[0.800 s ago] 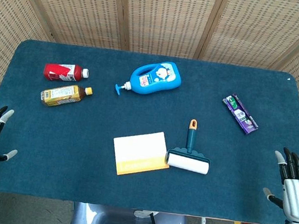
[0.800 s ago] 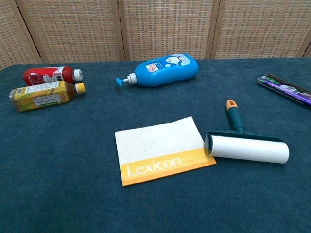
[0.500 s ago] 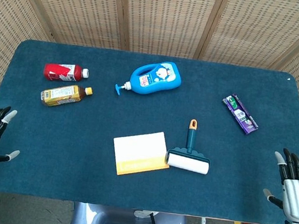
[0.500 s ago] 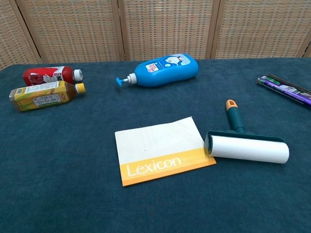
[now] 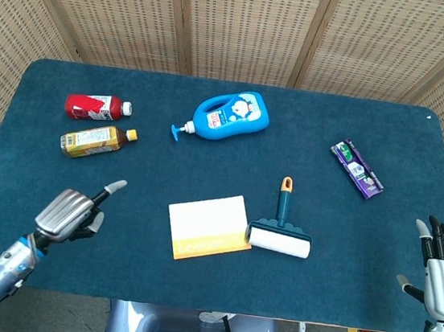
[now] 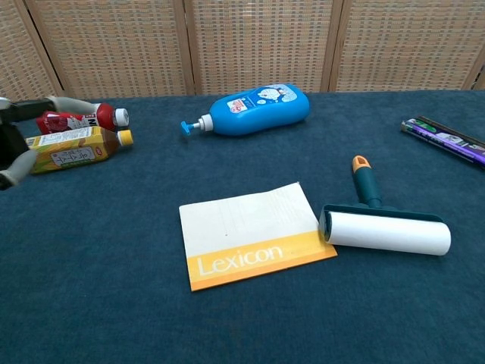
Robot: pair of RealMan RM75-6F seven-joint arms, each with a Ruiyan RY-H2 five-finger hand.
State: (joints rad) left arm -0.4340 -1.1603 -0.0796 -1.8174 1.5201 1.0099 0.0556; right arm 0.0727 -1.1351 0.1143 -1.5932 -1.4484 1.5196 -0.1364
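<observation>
My left hand (image 5: 74, 211) hovers over the front left of the blue table (image 5: 148, 173), holding nothing, with one finger stretched toward the far side. Its fingers (image 6: 45, 105) show at the left edge of the chest view, in front of the two bottles. Nearest to it are a yellow tea bottle (image 5: 95, 140) (image 6: 72, 146) and a red bottle (image 5: 96, 105) (image 6: 76, 119), both lying down. My right hand (image 5: 440, 270) stays off the table's front right corner, fingers spread and empty; the chest view does not show it.
A white and yellow Lexicon booklet (image 5: 209, 225) (image 6: 250, 231) lies front centre, with a lint roller (image 5: 281, 228) (image 6: 385, 231) touching its right edge. A blue pump bottle (image 5: 230, 115) (image 6: 254, 110) lies at the back centre. A purple packet (image 5: 356, 169) (image 6: 447, 139) lies at the right. Wicker screens stand behind.
My left hand has swung in from the table's left front edge to above the table surface, and now enters the chest view. My right hand has barely moved.
</observation>
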